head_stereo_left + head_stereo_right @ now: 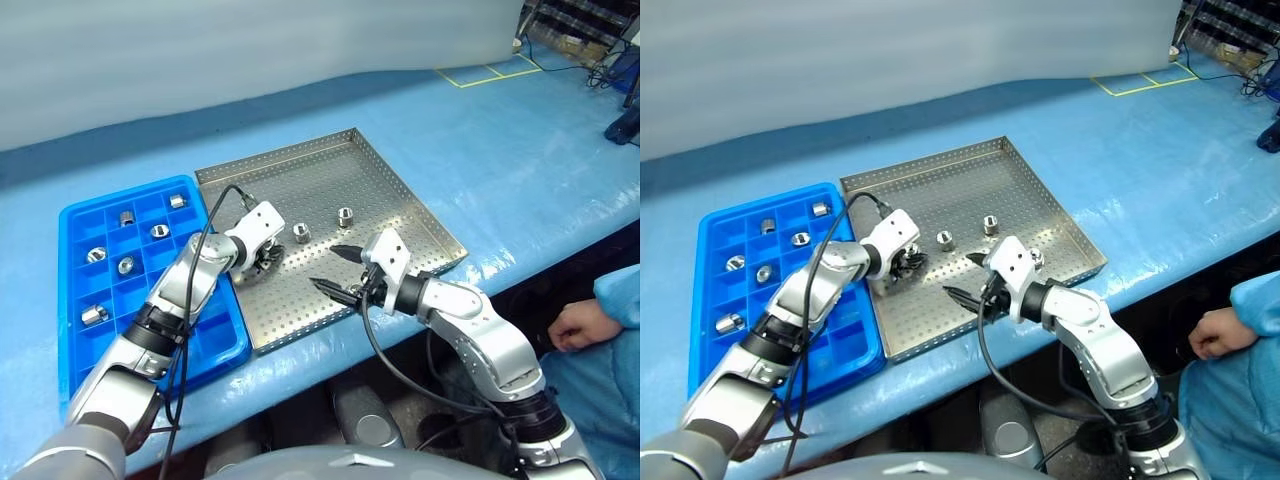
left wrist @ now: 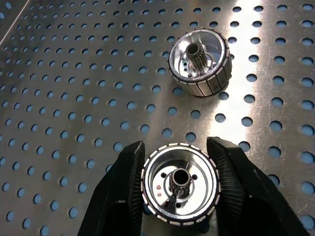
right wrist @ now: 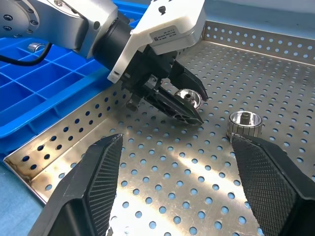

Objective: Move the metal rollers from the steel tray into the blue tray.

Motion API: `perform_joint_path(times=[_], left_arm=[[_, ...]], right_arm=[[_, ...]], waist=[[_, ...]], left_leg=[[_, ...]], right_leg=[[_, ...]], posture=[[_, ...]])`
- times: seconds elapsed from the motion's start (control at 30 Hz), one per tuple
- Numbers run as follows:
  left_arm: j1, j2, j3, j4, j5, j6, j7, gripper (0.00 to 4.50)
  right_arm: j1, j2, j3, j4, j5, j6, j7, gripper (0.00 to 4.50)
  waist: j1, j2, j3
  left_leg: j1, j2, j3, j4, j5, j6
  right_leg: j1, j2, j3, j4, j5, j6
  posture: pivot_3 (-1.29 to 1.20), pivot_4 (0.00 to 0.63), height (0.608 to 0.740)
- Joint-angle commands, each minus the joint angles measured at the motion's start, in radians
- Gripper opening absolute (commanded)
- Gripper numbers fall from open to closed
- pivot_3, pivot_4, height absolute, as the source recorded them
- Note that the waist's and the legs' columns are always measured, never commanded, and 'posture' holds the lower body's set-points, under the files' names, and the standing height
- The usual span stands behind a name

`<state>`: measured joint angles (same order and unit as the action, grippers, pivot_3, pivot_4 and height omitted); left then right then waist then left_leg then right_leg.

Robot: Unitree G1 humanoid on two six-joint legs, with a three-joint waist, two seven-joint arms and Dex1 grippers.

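Observation:
The steel tray (image 1: 330,170) lies on the blue table, with the blue tray (image 1: 205,335) along its left side. My left gripper (image 1: 265,262) is down near the steel tray's left edge, closing around a metal roller (image 2: 179,191) that still rests on the perforated floor. A second roller (image 2: 199,61) lies just beyond it, and a third (image 1: 345,216) further right. Several rollers (image 1: 127,217) sit in compartments of the blue tray. My right gripper (image 1: 335,268) hovers open and empty over the steel tray's front part, facing the left gripper (image 3: 182,101).
A person in a blue sleeve stands at the right, with a hand (image 1: 575,325) near the table's front edge. Yellow tape lines (image 1: 490,72) mark the table at the far right. Black cables run along both arms.

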<state>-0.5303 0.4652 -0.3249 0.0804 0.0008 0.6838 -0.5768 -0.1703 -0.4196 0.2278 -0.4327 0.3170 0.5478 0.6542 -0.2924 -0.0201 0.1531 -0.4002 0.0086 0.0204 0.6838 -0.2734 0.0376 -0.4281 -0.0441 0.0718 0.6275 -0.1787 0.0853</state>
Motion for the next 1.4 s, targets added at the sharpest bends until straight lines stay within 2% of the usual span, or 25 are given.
perform_joint_path(times=[0.03,0.1,0.3,0.43,0.6,0.77,0.9,1.07,1.23,1.4], left_arm=[[-0.002,-0.007,0.048,-0.043,-0.014,-0.004,-0.001,1.76],[0.003,-0.014,0.064,-0.050,-0.025,-0.007,0.001,1.70],[0.062,-0.029,0.185,-0.245,-0.184,0.041,-0.068,1.70],[0.154,0.040,0.336,-0.488,-0.312,0.167,-0.087,1.70],[0.354,0.161,0.504,-0.758,-0.341,0.282,-0.037,1.70],[0.576,0.198,0.656,-0.958,-0.322,0.370,0.037,1.70],[0.718,0.122,0.747,-1.085,-0.304,0.433,0.129,1.70],[0.836,0.054,0.745,-1.113,-0.251,0.456,0.226,1.70],[0.963,0.001,0.786,-1.128,-0.242,0.431,0.258,1.70],[0.980,-0.005,0.747,-1.089,-0.225,0.408,0.275,1.70]], right_arm=[[-0.016,0.009,-0.002,-0.003,-0.001,-0.021,-0.001,3.70],[-0.021,0.012,0.002,0.005,-0.003,-0.023,0.000,3.70],[-0.027,0.024,0.009,0.031,0.002,-0.024,0.014,3.70],[-0.045,0.015,0.020,0.058,0.032,-0.017,0.083,3.70],[-0.088,0.017,0.060,0.072,0.057,-0.021,0.167,3.70],[-0.121,0.033,0.108,0.130,0.027,-0.037,0.190,3.70],[-0.146,0.050,0.144,0.167,0.020,-0.045,0.218,3.70],[-0.165,0.058,0.160,0.184,0.015,-0.041,0.243,3.70],[-0.165,0.052,0.163,0.169,0.018,-0.025,0.258,3.70],[-0.163,0.049,0.164,0.164,0.017,-0.018,0.257,3.70]], waist=[[0.000,0.000,0.000],[0.001,0.000,0.000],[0.001,0.000,0.000],[-0.006,0.001,0.000],[0.002,0.001,0.001],[0.060,0.000,0.001],[0.130,-0.001,0.002],[0.219,-0.002,0.001],[0.257,-0.003,0.001],[0.274,-0.003,0.001]], left_leg=[[0.000,0.000,0.000,0.000,0.000,0.000],[0.000,0.000,0.000,0.000,0.000,0.000],[-0.001,0.000,0.000,0.000,0.000,0.000],[0.000,0.000,0.000,0.000,0.000,0.000],[0.002,0.002,0.000,-0.001,0.000,0.000],[0.002,0.002,0.000,0.000,0.000,0.000],[0.002,0.001,0.000,-0.001,0.000,-0.001],[0.003,0.002,-0.001,0.000,0.001,-0.002],[0.004,0.002,0.000,0.000,0.000,-0.002],[0.005,0.003,0.000,0.000,0.001,-0.002]], right_leg=[[0.000,0.000,0.000,0.000,0.000,0.000],[0.000,0.000,0.000,0.000,0.000,0.000],[-0.001,-0.001,0.000,0.000,0.000,0.000],[0.000,-0.001,0.000,0.000,0.000,0.000],[0.000,0.000,0.000,0.001,-0.001,-0.001],[0.000,0.000,-0.001,0.001,-0.001,-0.002],[0.000,-0.001,-0.003,0.000,-0.001,-0.003],[0.000,-0.001,-0.005,0.001,-0.006,-0.011],[0.001,-0.001,-0.005,0.001,-0.006,-0.012],[0.000,-0.001,-0.007,0.001,-0.006,-0.012]], posture=[[-0.33,0.150,0.740],[-0.33,0.150,0.740],[-0.33,0.150,0.740],[-0.27,0.150,0.740],[-0.18,0.150,0.740],[-0.08,0.150,0.740],[0.01,0.150,0.740],[0.04,0.150,0.740],[0.06,0.150,0.740],[0.06,0.150,0.740]])
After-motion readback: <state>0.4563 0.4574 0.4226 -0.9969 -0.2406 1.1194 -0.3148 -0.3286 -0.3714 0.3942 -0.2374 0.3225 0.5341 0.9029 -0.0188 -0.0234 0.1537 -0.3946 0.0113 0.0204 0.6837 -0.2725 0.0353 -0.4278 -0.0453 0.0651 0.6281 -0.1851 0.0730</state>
